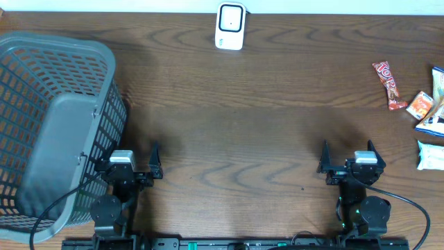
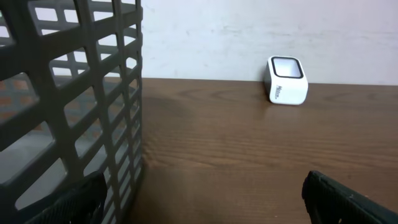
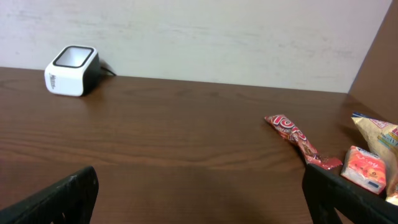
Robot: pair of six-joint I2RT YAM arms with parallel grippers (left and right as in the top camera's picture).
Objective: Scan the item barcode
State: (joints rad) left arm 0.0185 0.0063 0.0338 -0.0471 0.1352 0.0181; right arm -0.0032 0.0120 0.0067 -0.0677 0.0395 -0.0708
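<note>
Brown wooden bench (image 1: 243,118): white scanner (image 1: 230,26) at 12 o'clock, red snack bar (image 1: 389,85) among packets (image 1: 420,105) at 3, grey basket (image 1: 69,69) at 9. Left hand (image 1: 129,158) at 7 and right hand (image 1: 348,149) at 5, both spread wide, empty.

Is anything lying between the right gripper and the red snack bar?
Nothing: between the right gripper and the bar the table is bare wood, clearest in the overhead view.

Left gripper (image 1: 130,165) beside basket (image 1: 55,118), right gripper (image 1: 348,157) near snack packets (image 1: 424,105) — both spread wide.
</note>
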